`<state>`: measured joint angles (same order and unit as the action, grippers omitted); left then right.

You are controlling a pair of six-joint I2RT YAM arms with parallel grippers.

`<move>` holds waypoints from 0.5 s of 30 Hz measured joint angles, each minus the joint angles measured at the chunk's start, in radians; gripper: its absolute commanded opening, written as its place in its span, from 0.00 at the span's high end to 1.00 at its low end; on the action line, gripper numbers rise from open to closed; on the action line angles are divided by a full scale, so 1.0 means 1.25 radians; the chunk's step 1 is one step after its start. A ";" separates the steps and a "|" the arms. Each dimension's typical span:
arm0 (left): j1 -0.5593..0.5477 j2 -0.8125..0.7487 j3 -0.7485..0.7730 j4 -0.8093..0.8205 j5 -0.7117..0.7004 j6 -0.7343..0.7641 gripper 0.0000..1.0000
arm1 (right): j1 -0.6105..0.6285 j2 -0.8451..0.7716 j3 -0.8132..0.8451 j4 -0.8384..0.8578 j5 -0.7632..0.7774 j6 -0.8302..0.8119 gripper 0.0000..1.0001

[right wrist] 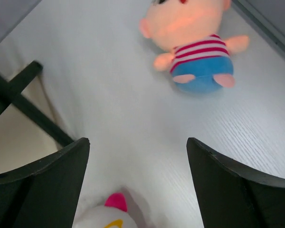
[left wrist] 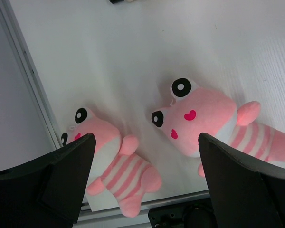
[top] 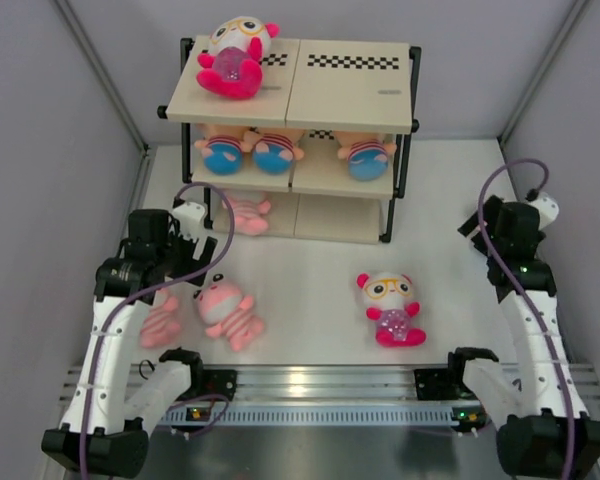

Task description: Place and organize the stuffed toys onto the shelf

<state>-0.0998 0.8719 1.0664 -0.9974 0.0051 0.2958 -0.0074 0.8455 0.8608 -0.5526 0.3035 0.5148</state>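
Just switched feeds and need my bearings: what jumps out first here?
A white-and-magenta toy sprawled at the left end of the top board of the shelf draws the eye first. Then two pink striped toys lie on the table beside the left arm, and a second white-and-magenta toy lies alone right of centre.

shelf (top: pixel 350 95) top right free, doll (top: pixel 235 58) blocks left

Shelf (top: pixel 350 75): white-magenta toy (top: pixel 235 55) on top, peach toys (top: pixel 275 152) middle tier, pink striped toy (top: pixel 245 212) bottom; four more on table (top: pixel 310 295).
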 measured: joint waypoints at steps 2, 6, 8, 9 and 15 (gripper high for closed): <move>0.000 -0.003 -0.002 0.000 0.000 0.000 0.05 | -0.139 0.016 -0.055 0.048 -0.090 0.045 0.21; 0.000 -0.014 -0.002 0.000 -0.001 0.005 0.05 | -0.333 0.136 -0.093 0.139 -0.199 0.121 0.21; 0.000 -0.013 -0.002 0.000 -0.004 0.008 0.05 | -0.346 0.208 -0.091 0.175 -0.218 0.136 0.21; 0.000 -0.013 -0.002 0.000 -0.005 0.010 0.05 | -0.347 0.245 -0.090 0.191 -0.224 0.141 0.21; 0.000 -0.007 -0.002 -0.002 -0.022 0.019 0.05 | -0.347 0.391 -0.055 0.232 -0.231 0.147 0.22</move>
<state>-0.1001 0.8631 1.0641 -1.0004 -0.0227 0.3191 -0.4416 1.3342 0.7918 -0.2626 0.0147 0.6991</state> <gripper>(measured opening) 0.954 0.792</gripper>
